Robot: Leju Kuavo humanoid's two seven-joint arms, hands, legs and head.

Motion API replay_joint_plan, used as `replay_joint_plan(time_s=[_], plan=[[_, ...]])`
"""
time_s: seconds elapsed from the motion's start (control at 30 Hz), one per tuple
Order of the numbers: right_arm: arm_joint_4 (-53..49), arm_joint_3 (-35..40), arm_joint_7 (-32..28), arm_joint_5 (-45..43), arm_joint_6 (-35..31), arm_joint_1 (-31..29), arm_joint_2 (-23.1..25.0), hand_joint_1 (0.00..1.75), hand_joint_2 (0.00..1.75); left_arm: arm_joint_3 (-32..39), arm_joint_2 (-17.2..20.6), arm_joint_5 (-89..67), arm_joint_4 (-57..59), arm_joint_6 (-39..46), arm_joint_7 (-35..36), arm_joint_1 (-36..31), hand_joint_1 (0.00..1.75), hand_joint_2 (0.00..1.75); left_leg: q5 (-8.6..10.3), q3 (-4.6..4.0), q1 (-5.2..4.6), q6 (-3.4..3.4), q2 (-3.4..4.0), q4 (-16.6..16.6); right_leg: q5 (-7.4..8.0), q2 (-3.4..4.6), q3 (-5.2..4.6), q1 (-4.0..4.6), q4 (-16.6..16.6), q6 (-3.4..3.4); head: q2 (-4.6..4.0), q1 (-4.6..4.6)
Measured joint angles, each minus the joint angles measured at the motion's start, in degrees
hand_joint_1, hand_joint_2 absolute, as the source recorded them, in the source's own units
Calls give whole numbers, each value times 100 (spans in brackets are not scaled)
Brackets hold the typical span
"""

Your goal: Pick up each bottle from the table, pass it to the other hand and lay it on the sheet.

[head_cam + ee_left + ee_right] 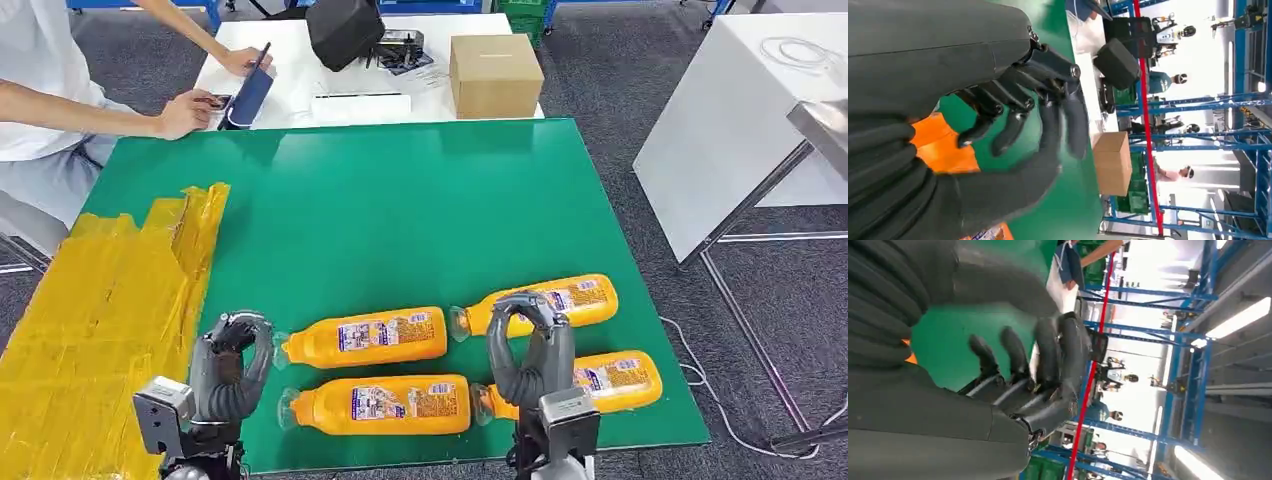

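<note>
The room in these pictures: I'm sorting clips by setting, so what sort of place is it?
Probably a robot test lab or workshop, not a home. Blue metal racks line the bright hall, other robots stand in the background, and the green table holds four orange bottles laid out beside a yellow sheet.

bottles (460,350) on table (400,210) front-R, sheet (100,310) on L, box (495,75) behind
</note>
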Motion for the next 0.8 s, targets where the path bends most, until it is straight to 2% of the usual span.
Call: replay_joint_plan(time_s=[0.53, 0.63, 0.8], plan=[[168, 63, 288, 273, -4, -242, -85, 0, 175, 9, 59, 0, -22, 146, 20, -10, 0, 175, 0, 0, -1, 0, -1, 1, 1, 0, 0, -1, 0, 1, 0, 0], [365, 188, 855, 1146, -94, -521, -212, 0, 175, 15, 83, -22, -72, 201, 24, -12, 0, 175, 0, 0, 0, 0, 2, 0, 1, 1, 1, 1, 0, 1, 0, 0], [683, 393, 1496, 2199, 133, -920, -384, 0, 175, 68, 83, -61, -107, 116, 37, -13, 0, 175, 3, 1, 0, -1, 1, 1, 2, 1, 2, 0, 0, 1, 0, 0]])
